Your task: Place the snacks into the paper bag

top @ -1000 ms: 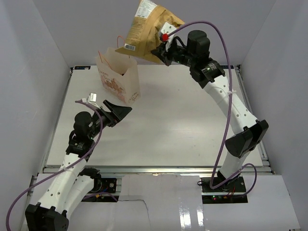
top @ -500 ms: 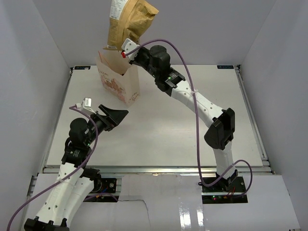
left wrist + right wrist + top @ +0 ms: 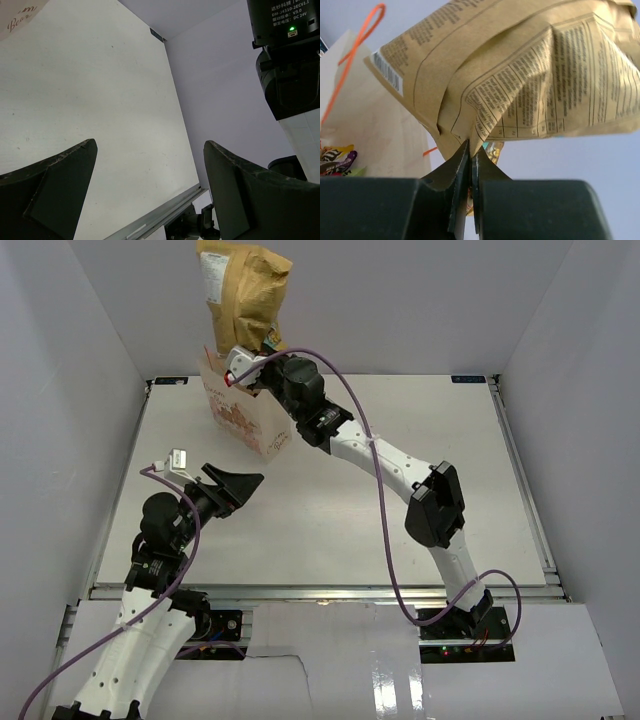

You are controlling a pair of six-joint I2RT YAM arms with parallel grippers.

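1. Clamped with the right gripper (image 3: 470, 146): a fold at the lower edge of the chip bag (image 3: 530, 85), fingers pressed flat together on the crinkled film, no gap showing.
2. Held on end, tall side up, directly over the mouth of the paper bag (image 3: 248, 410). Likely done to feed so large a pack in lengthwise rather than broadside.
3. Gripped low, not at the top. Probably meant to carry the pinched edge down into the opening and release there.
4. Standing upright at the back of the table (image 3: 420, 440), left of centre, mouth open upward, with one orange handle (image 3: 356, 47) off to the side of the way in.
5. Seemingly inside already, judging by the right wrist view: small candy packets (image 3: 335, 161) peeking up beside the cream wall. Hence the big pack taken as the last item.
6. Hovering over the table near the paper bag's front: left gripper (image 3: 240, 483), jaws wide apart, nothing between. Apparently parked out of the path, or ready to steady the wall.
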